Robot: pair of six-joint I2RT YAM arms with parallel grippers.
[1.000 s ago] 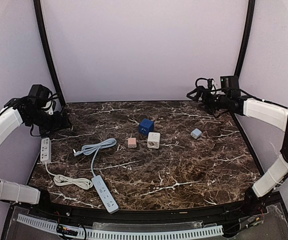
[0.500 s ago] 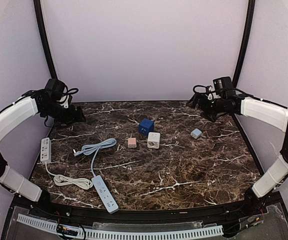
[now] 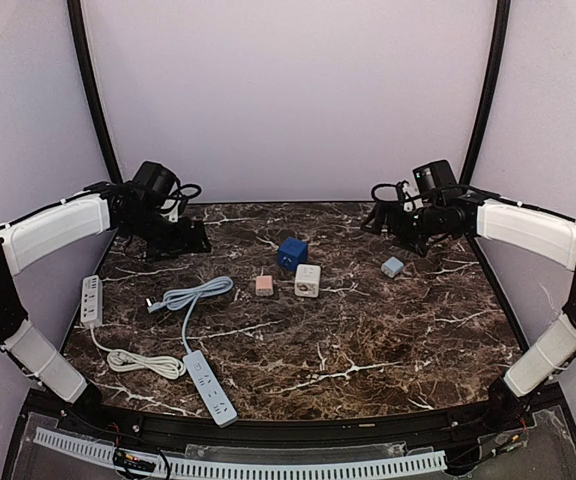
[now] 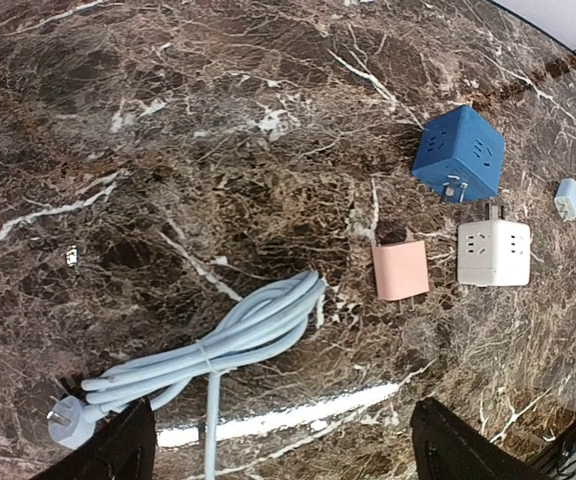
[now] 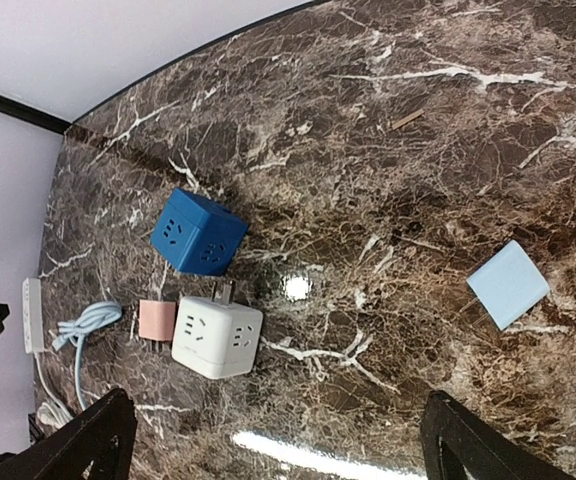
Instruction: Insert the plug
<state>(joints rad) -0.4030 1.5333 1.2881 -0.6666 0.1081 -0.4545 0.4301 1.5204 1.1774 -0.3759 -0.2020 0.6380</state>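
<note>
A light-blue power strip [image 3: 211,386] lies near the front left. Its coiled cable [image 3: 193,296] ends in a plug [image 3: 154,306], which also shows in the left wrist view [image 4: 71,420]. A white power strip [image 3: 92,299] lies at the left edge. Mid-table are a blue cube socket [image 3: 291,251], a white cube socket [image 3: 308,280], a pink adapter [image 3: 265,286] and a pale blue adapter [image 3: 393,266]. My left gripper [image 3: 193,240] hovers open and empty at the back left, above the cable [image 4: 228,340]. My right gripper [image 3: 383,222] hovers open and empty at the back right, near the pale blue adapter.
The white strip's cable [image 3: 143,361] loops toward the front left. Black frame posts [image 3: 93,100] rise at both back corners against the pale wall. The marble table [image 3: 388,340] is dark brown with white veins.
My left arm has swung rightward from the left edge along the back of the table. My right gripper has shifted slightly left and lower. The objects have not moved.
</note>
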